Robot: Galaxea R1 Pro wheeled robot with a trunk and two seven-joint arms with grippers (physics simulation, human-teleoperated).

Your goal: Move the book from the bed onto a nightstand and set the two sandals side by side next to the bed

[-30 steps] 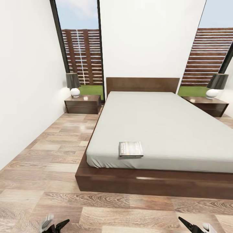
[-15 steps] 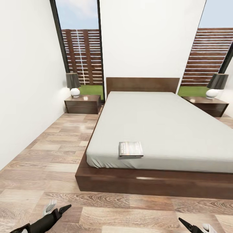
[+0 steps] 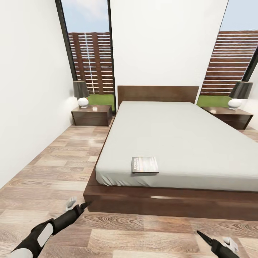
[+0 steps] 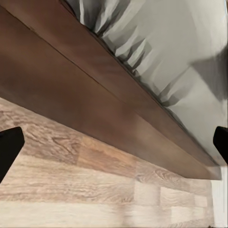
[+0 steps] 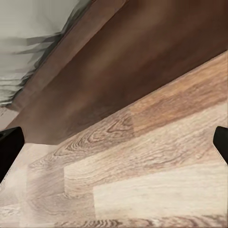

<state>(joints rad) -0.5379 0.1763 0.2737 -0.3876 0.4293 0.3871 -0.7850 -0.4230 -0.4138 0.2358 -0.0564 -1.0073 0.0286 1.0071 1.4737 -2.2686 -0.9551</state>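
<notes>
The book (image 3: 144, 165) lies flat near the foot edge of the bed (image 3: 172, 139), on its pale grey mattress. One nightstand (image 3: 92, 115) stands at the bed's left by the window and the other nightstand (image 3: 229, 116) at its right. My left gripper (image 3: 78, 204) is open, low over the floor, just short of the bed frame's near left corner. In the left wrist view the left gripper (image 4: 114, 147) faces the dark frame (image 4: 85, 90) and the mattress edge. My right gripper (image 3: 216, 240) is open, low at the right over the floor. The sandals are out of view.
Each nightstand carries a lamp: (image 3: 81, 94) on the left one, lamp (image 3: 239, 94) on the right one. A white wall runs along the left, leaving a wood-floor aisle (image 3: 61, 157) between it and the bed. Tall windows flank the headboard (image 3: 157, 94).
My left arm has reached forward and up from the bottom edge toward the bed frame's near left corner. The right gripper has barely shifted. The book has not moved.
</notes>
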